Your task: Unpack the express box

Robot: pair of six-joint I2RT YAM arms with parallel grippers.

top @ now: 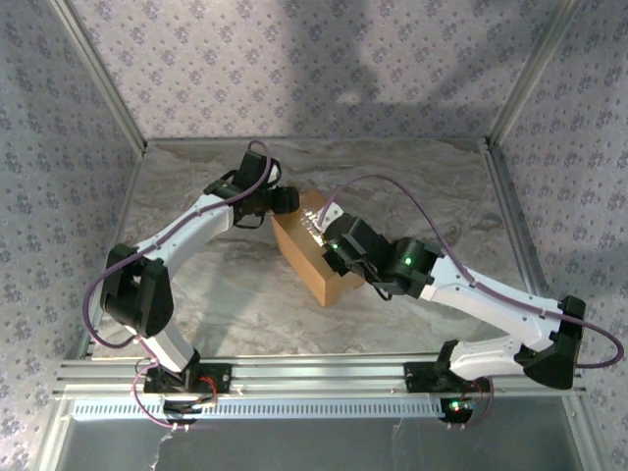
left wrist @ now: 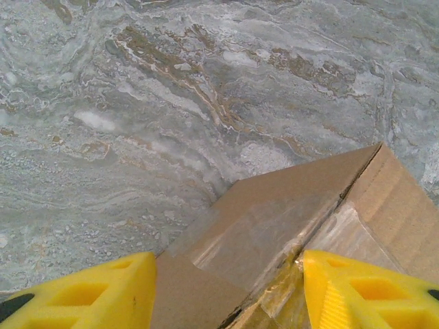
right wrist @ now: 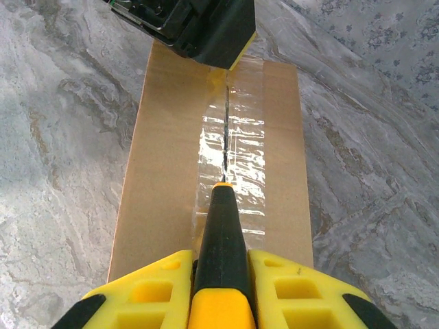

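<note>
The box (top: 312, 250) end is straddled by the released left tool (left wrist: 230, 291); a cutter (right wrist: 221, 233) is grasped by the right tool (right wrist: 221, 288) at the taped seam.

Both grippers (top: 285, 203) (top: 329, 238) over the express box (top: 314, 257) on marbled table (top: 235, 304)

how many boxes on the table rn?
1. The express box sits mid-table between the two arms, top flaps shut and taped, the left gripper at its far end. Nothing suggests another, though the arms cover some table.
</note>
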